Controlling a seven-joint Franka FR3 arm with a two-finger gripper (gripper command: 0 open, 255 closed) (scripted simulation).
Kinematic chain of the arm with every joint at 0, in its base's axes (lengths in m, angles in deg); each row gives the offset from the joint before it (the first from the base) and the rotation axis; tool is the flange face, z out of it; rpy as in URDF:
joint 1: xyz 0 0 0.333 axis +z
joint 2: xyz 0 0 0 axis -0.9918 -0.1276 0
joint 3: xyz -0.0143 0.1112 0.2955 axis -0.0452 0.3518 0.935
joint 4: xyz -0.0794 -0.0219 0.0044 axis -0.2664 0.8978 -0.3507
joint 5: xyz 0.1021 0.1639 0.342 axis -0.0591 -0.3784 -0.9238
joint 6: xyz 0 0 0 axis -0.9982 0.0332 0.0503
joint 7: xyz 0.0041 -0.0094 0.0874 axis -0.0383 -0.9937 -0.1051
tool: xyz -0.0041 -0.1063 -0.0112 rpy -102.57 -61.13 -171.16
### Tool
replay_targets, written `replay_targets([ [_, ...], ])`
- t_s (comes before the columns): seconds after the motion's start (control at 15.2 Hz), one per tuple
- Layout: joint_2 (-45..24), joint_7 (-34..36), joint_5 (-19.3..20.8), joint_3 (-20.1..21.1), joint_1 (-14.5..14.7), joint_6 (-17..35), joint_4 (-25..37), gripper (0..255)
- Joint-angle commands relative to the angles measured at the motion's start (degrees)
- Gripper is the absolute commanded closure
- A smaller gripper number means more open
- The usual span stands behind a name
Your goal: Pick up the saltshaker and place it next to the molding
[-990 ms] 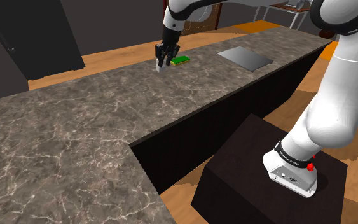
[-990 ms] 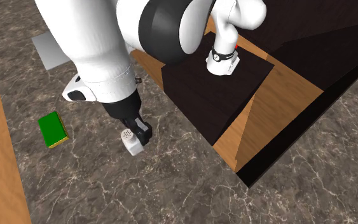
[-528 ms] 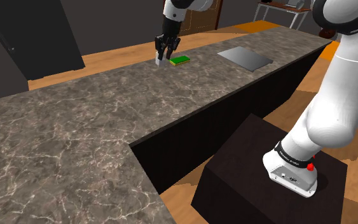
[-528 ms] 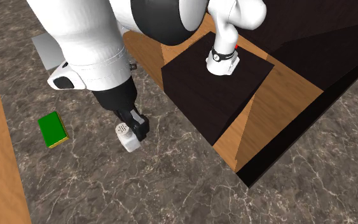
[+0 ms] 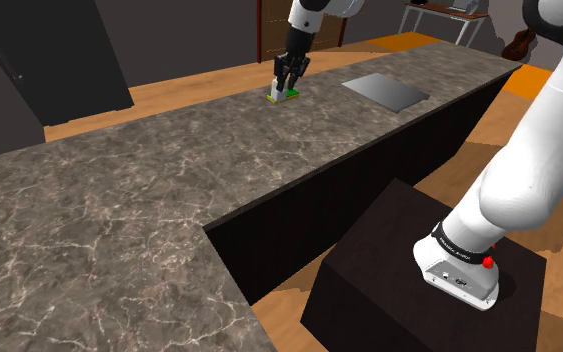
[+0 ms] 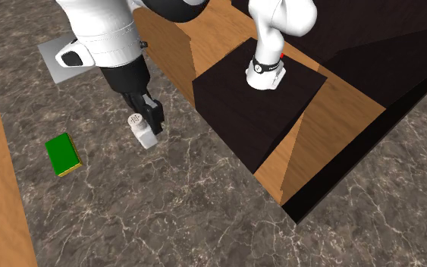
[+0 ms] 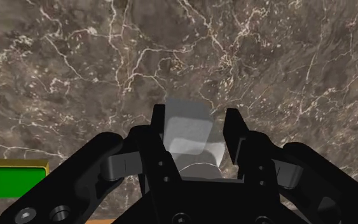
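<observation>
The end effector [image 6: 148, 121] is closed on the saltshaker [image 6: 141, 130]. Both black fingers [image 7: 234, 132] press against opposite sides of the white body, and the jaws stand only as far apart as the shaker is wide. In the second exterior view the perforated cap faces up and the shaker tilts slightly. In the wrist view the saltshaker [image 7: 187, 132] sits between the fingers, with the marbled surface beyond it.

The tabletop [image 5: 149, 190] is dark veined stone. A flat green block [image 6: 62, 154] with a yellow edge lies on it.

- Second exterior view: the saltshaker is apart from the green block, toward that view's right.
- Shoulder view: the saltshaker [image 5: 276, 93] overlaps the near edge of the green block [image 5: 291, 94], directly under the end effector [image 5: 288, 80].
- Wrist view: the green block [image 7: 12, 181] lies to one side of the fingers, clear of them.

A thin grey plate [image 5: 385, 92] lies flat on the tabletop, well apart from the green block, toward the shoulder view's right. The dark stand [image 5: 419, 300] carries the arm base beside the tabletop.
</observation>
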Motion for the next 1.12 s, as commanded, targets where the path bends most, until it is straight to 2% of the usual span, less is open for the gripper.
replay_targets([
  [0.0,1.7,-2.8,-0.3,-1.1,-1.4,0.3,-2.5,255],
  [0.53,5.9,-13.3,-0.9,-6.0,-6.6,-0.4,-8.5,255],
  [1.06,6.8,-24.0,-0.8,-11.5,-12.0,-2.1,-10.2,255],
])
